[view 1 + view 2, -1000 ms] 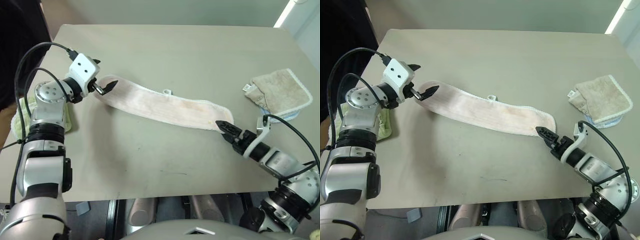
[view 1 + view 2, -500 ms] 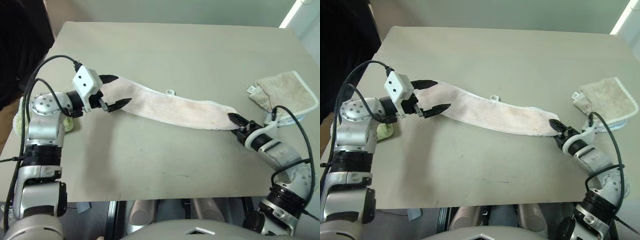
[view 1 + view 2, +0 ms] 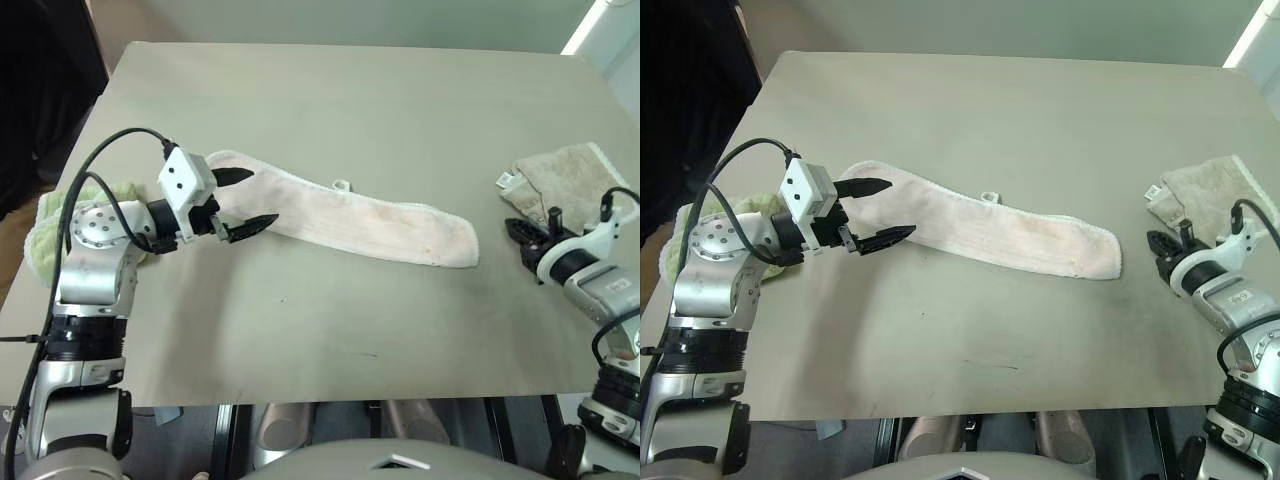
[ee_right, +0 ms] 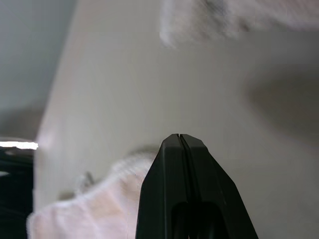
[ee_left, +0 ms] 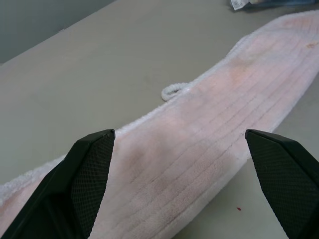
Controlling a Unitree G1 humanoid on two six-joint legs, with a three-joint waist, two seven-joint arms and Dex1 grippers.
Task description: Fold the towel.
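Observation:
The towel [image 3: 350, 218], a long pale pink strip with a white edge and a small white loop [image 5: 174, 91], lies flat across the middle of the table. My left gripper [image 3: 262, 195] is open over the towel's left part. One of its fingers [image 5: 84, 169] is over the cloth and the other is at the near edge. It holds nothing. My right gripper [image 3: 520, 232] is shut and empty. It is above the table to the right of the towel's right end, with a gap between them. The right wrist view shows its closed tip [image 4: 179, 135].
A folded beige towel [image 3: 565, 178] with a white edge lies at the table's right side, just beyond my right gripper. A light green towel [image 3: 65, 215] hangs at the left edge behind my left arm. The table [image 3: 350, 90] stretches bare beyond the pink strip.
My right gripper closed on nothing and swung right, away from the towel's right end. My left gripper, still open, drew back and turned over the towel's left part.

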